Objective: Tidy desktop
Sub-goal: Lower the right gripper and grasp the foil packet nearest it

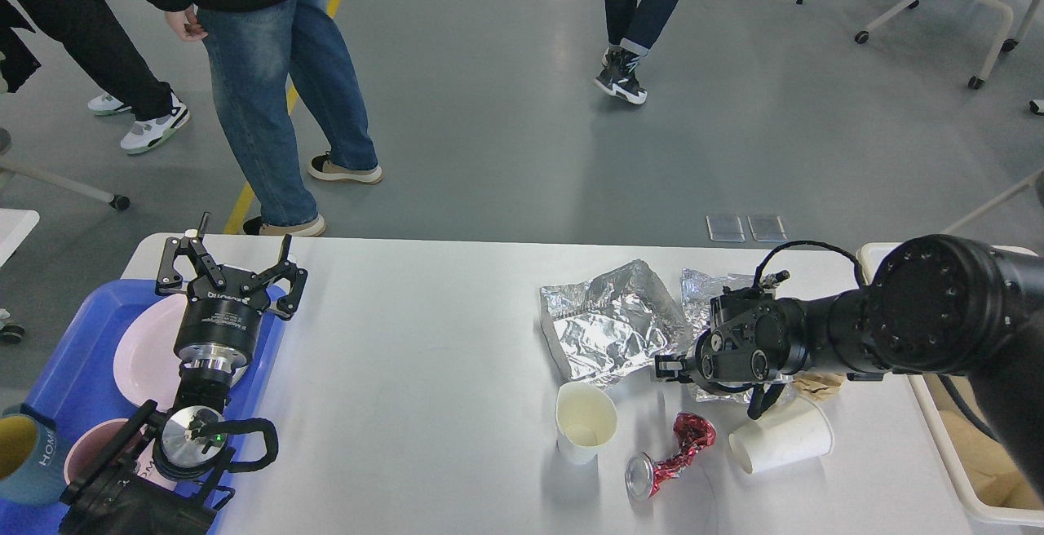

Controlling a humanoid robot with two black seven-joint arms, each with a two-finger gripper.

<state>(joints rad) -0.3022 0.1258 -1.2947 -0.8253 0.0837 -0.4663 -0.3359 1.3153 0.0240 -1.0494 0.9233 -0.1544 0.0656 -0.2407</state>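
Note:
The white desktop (424,355) carries litter on its right half. Two crumpled foil sheets (608,327) (718,372) lie there. In front of them are an upright paper cup (586,422), a crushed red can (670,457) and a paper cup on its side (781,437). A brown paper wad (818,386) lies by the right foil. My right gripper (708,386) is low over the right foil sheet, its fingers spread and open. My left gripper (231,264) stands open above the blue tray's far edge, holding nothing.
A blue tray (69,372) at the left holds a pink plate (147,351), a pink bowl (86,449) and a mug (24,457). A cream bin (950,445) stands off the table's right edge. People walk on the floor beyond the table.

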